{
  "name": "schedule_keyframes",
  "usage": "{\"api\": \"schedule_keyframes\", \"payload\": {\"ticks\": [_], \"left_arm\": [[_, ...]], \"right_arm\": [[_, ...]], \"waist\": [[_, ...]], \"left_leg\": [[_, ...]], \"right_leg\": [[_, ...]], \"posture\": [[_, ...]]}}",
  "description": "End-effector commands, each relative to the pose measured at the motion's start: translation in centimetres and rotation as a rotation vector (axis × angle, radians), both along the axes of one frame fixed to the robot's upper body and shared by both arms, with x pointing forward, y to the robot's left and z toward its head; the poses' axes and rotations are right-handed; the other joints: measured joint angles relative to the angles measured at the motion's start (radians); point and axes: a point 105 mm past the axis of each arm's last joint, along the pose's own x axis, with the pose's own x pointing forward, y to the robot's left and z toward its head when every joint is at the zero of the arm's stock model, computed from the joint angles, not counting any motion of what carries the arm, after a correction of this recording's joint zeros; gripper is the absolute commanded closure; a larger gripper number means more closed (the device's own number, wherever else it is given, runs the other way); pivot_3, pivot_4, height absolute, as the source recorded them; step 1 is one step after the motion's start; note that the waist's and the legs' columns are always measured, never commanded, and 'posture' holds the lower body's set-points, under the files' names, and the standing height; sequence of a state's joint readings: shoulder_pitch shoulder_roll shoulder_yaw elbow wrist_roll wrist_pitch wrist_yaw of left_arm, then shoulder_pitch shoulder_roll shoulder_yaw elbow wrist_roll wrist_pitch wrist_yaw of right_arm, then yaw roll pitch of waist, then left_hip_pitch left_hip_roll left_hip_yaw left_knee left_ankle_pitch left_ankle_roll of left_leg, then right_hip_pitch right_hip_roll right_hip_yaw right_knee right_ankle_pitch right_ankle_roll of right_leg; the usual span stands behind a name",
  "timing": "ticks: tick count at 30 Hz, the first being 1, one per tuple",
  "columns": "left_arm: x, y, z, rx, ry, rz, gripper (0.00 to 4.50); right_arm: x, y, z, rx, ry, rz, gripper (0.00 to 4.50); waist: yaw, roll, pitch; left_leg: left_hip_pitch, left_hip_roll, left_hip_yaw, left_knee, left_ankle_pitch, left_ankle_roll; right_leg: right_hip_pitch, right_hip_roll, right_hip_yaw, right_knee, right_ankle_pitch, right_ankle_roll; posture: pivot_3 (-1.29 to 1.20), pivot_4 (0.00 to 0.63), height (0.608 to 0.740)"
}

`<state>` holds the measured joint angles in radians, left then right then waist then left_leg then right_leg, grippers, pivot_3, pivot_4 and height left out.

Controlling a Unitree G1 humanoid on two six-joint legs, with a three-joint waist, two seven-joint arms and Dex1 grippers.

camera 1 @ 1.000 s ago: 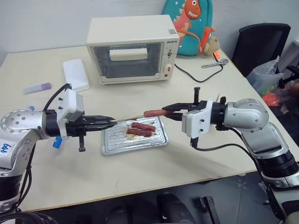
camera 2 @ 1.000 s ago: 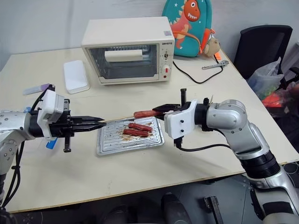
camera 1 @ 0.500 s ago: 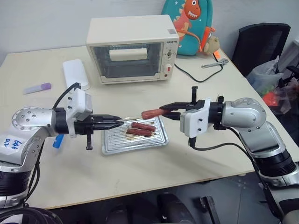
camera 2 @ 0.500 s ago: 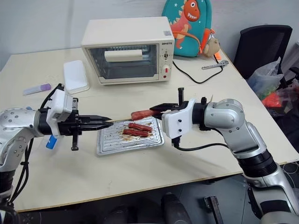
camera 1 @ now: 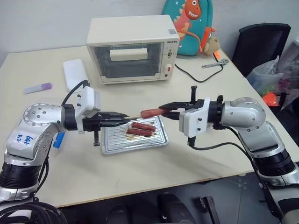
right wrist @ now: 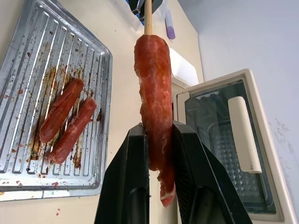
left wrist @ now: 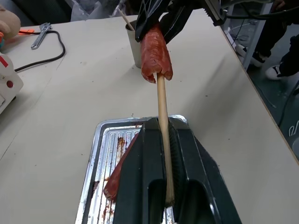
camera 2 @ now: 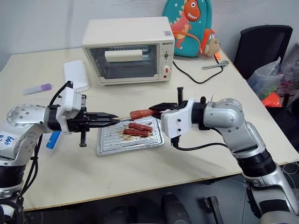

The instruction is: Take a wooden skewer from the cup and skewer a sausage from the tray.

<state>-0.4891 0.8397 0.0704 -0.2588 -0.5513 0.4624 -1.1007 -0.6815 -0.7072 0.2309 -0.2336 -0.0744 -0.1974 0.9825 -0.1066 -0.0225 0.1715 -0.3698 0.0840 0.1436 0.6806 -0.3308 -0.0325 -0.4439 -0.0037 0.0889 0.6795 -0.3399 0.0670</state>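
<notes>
I've got both arms raised level over the worktop (camera 1: pixel 140 172), pointing at each other across the middle of the frame, so skewer and sausage line up end to end.

Left gripper (camera 1: pixel 122 119), centre-left: jaws clamped tight on the wooden skewer (left wrist: pixel 162 116), stick lying along the finger line. Gripping it near the back leaves the pointed end free to push. Tip is already inside the sausage (camera 1: pixel 150 112) — the left wrist view shows the stick entering the cut face, already well in as far as I can judge.

Right gripper (camera 1: pixel 164 110), centre-right: jaws narrow, pinching that sausage by its rear part, so the front sticks out clear toward the skewer. Held lengthwise on the same axis so the stick runs down the core and doesn't break out the side. Meat looks soft and a bit torn at the pinch; a squeeze or off-axis push could split it.

Below them, the tray (camera 1: pixel 112 148) sits centre frame with two more sausages (camera 1: pixel 140 129) lying side by side on the ribbed base. Working above the tray means a drop lands there.

The cup (left wrist: pixel 136 44) stands behind the right gripper in the left wrist view, another stick poking out.

Further back, upper centre: toaster oven (camera 1: pixel 133 49), door shut. White box (camera 1: pixel 75 74) to its left.
</notes>
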Motion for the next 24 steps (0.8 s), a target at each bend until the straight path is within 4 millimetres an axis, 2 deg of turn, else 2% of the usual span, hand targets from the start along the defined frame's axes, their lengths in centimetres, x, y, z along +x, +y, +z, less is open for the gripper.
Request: {"api": "schedule_keyframes", "payload": {"ticks": [1, 12, 24], "left_arm": [[-0.03, -0.30, 0.97, -0.009, -0.048, -0.010, 4.50], [0.02, 0.39, 1.32, -0.013, -0.060, 0.013, 4.50], [0.08, -0.34, 1.28, -0.027, -0.071, 0.001, 4.50]], "right_arm": [[-0.72, 0.43, 0.73, 0.010, -0.053, 0.033, 4.02], [-0.34, -0.11, 0.30, -0.016, -0.068, 0.015, 4.02], [-0.68, 0.07, -0.11, -0.038, -0.078, 0.037, 4.02]], "waist": [[0.000, 0.000, 0.000], [0.000, 0.000, 0.000], [0.000, 0.000, 0.000]], "left_leg": [[0.000, 0.000, 0.000, 0.000, 0.000, 0.000], [0.000, 0.000, 0.000, 0.000, 0.000, 0.000], [0.000, 0.000, 0.000, 0.000, 0.000, 0.000]], "right_leg": [[0.000, 0.000, 0.000, 0.000, 0.000, 0.000], [0.000, 0.000, 0.000, 0.000, 0.000, 0.000], [0.000, 0.000, 0.000, 0.000, 0.000, 0.000]], "posture": [[0.00, 0.150, 0.740], [0.00, 0.150, 0.740], [0.00, 0.150, 0.740]]}}
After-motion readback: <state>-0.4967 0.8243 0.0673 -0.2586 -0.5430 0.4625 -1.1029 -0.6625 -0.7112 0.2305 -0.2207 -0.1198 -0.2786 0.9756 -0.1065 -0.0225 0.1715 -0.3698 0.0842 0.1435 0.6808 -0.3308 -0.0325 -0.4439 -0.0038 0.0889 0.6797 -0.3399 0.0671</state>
